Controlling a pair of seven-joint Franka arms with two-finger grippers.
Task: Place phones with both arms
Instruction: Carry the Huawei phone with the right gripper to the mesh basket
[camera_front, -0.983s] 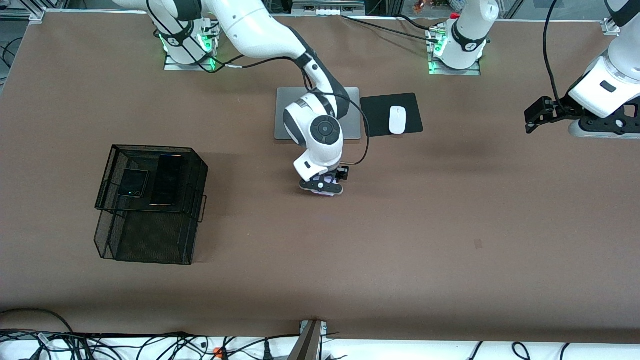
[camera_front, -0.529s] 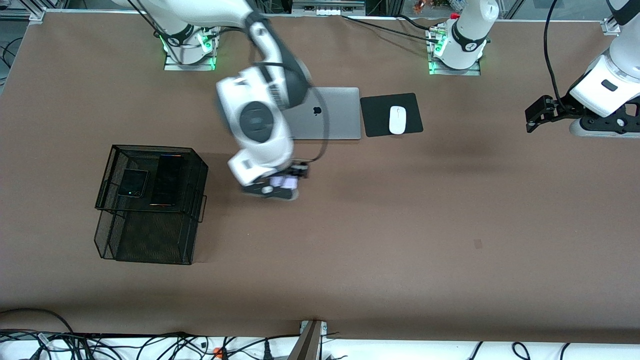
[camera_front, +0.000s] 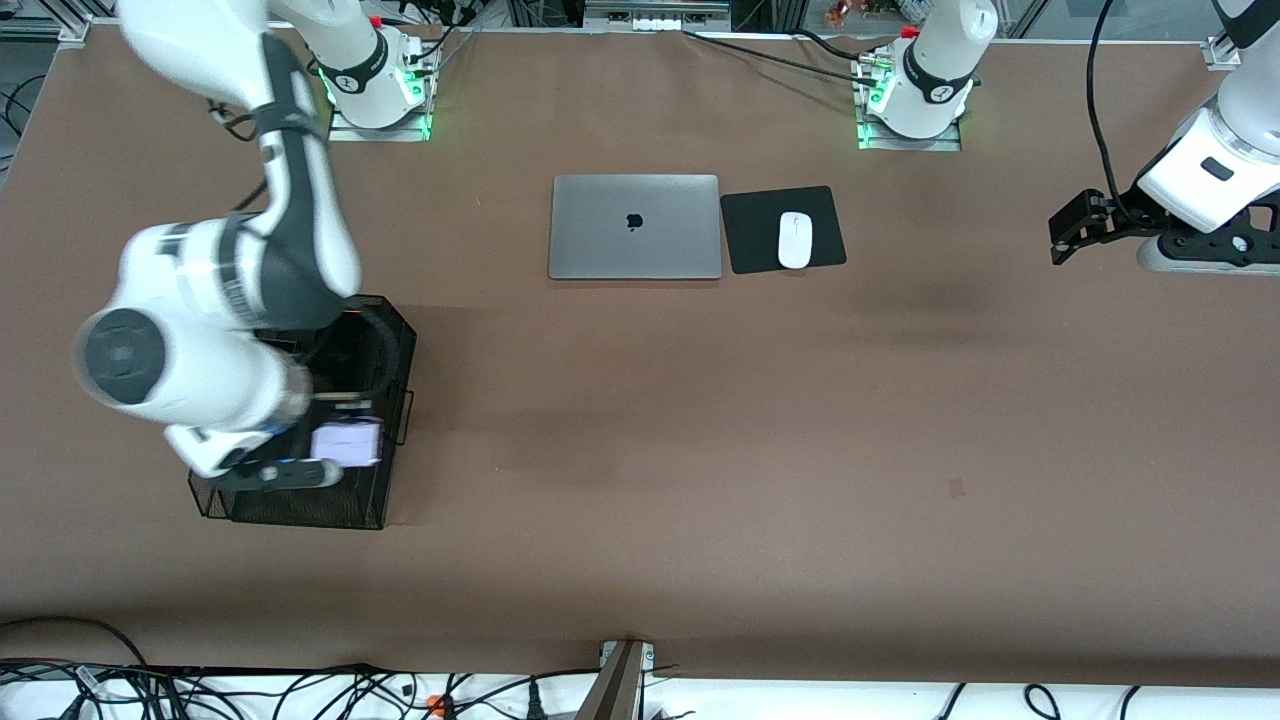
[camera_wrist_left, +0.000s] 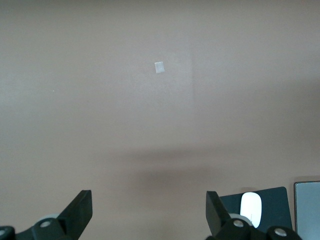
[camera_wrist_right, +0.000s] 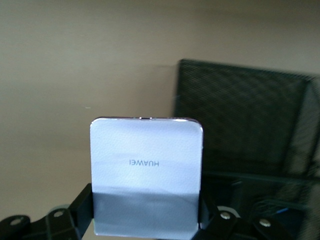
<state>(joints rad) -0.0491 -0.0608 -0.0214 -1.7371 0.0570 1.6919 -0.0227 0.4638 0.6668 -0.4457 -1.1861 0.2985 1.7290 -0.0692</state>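
Observation:
My right gripper (camera_front: 338, 452) is shut on the small pale lavender-white phone (camera_front: 345, 443), holding it flat over the lower tier of the black mesh basket (camera_front: 392, 486). In the right wrist view the phone (camera_wrist_right: 146, 165) fills the space between the fingers (camera_wrist_right: 82, 210), with the basket's mesh wall (camera_wrist_right: 240, 115) close past it. The right arm covers the basket's upper tier, so the smaller black phone is hidden and the larger one partly hidden. My left gripper (camera_front: 1065, 235) waits open and empty over bare table at the left arm's end; its wrist view shows the gripper (camera_wrist_left: 149, 202) with nothing between the fingers.
A shut silver laptop (camera_front: 634, 227) lies near the arms' bases at the table's middle. Beside it a white mouse (camera_front: 794, 240) rests on a black pad (camera_front: 755, 250). A small pale mark (camera_front: 956, 488) is on the brown table top.
The right arm has swung from the table's middle toward its own end, carrying the lavender-white phone to above the basket. The laptop is now uncovered. The left arm has not moved.

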